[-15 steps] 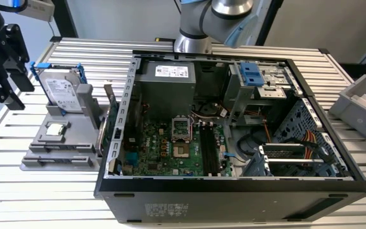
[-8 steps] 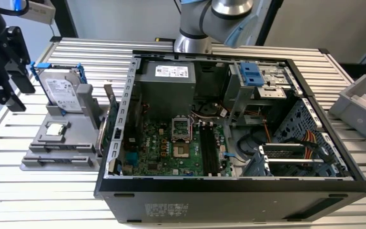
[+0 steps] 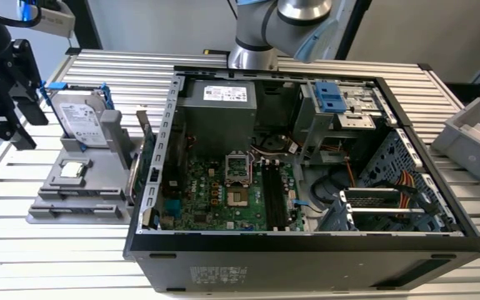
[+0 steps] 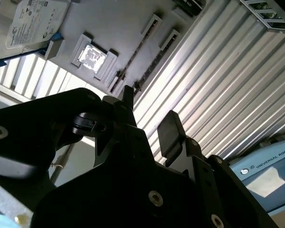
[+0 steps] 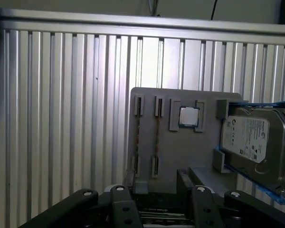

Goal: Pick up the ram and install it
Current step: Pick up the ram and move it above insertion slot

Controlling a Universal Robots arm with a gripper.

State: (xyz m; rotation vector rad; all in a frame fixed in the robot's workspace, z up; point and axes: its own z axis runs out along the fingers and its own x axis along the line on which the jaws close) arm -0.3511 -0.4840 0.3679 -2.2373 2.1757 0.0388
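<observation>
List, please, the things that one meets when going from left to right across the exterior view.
hard drive in its blue frame → green motherboard → blue drive bracket → gray bin

The arm point(image 3: 284, 22) stands at the back middle of the exterior view. It shows a silver-grey joint with a pale blue cap above a round silver column, and its upper links pass out of the top edge. At the exterior view's left edge hangs the black wrist assembly point(image 3: 7, 94), tilted a little. In the second wrist view the end effector point(image 4: 149, 118) shows two black fingers point(image 4: 167, 133) spread apart, with a bare gap between them and nothing gripped. One finger ends in a narrow tip, the other in a broad flat pad. In the first wrist view the two fingers likewise stand parted, both pointing away from the camera.
</observation>
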